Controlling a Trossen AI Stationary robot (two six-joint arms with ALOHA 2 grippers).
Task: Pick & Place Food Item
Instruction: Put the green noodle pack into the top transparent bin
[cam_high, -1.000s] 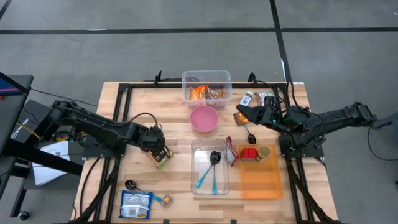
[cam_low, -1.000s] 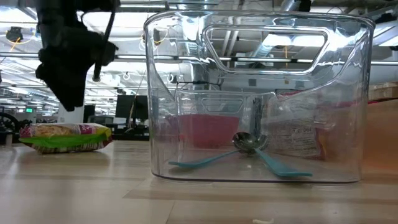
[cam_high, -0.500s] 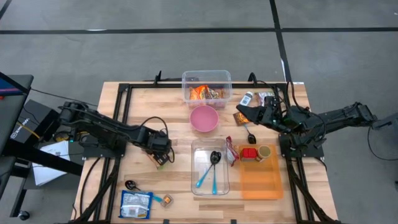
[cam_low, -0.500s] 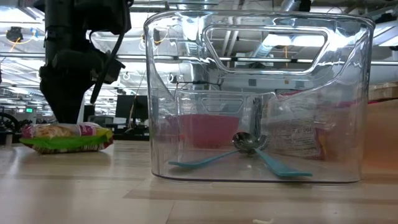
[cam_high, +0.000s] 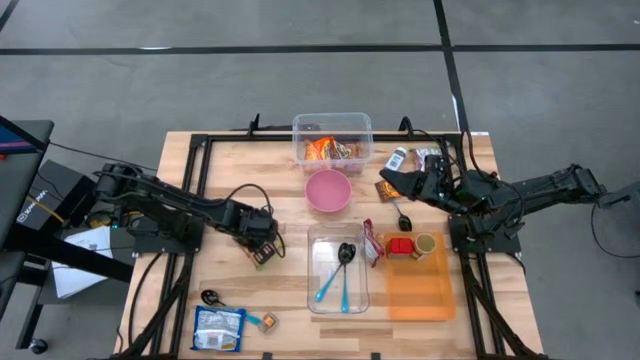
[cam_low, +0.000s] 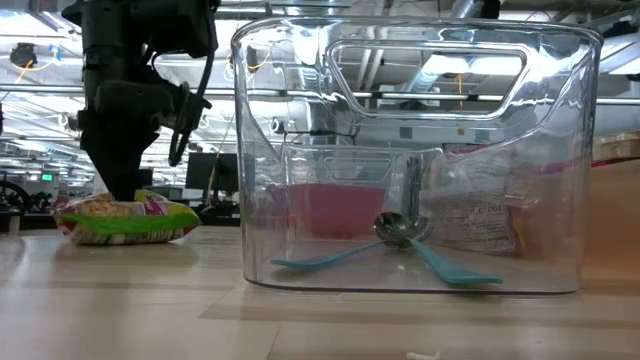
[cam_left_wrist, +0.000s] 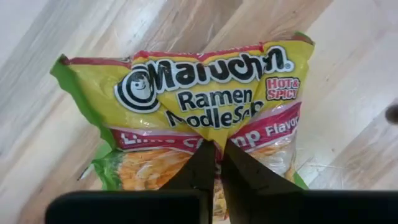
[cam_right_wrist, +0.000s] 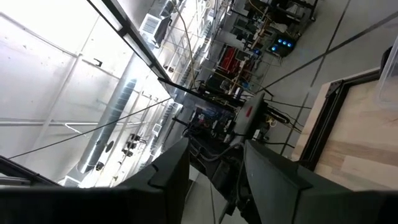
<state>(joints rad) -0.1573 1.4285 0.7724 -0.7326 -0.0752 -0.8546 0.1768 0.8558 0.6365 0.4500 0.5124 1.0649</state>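
Pincer, left (cam_left_wrist: 216, 163): we see its fingers pressed together, pinching a fold of the ramen pack (cam_left_wrist: 205, 106).
Ramen pack: we find it lying on the desk (cam_high: 230, 170), left of the clear bin (cam_high: 337, 268).
Pincer, right (cam_high: 385, 180): raised beside the pink bowl (cam_high: 328, 190); we cannot tell its fingers' state.

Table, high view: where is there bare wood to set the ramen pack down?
The left claw is shut on the ramen pack. Bare wood lies between the black frame rail and the pink bowl. It is crowded around the clear bin, the orange tray and the right claw.
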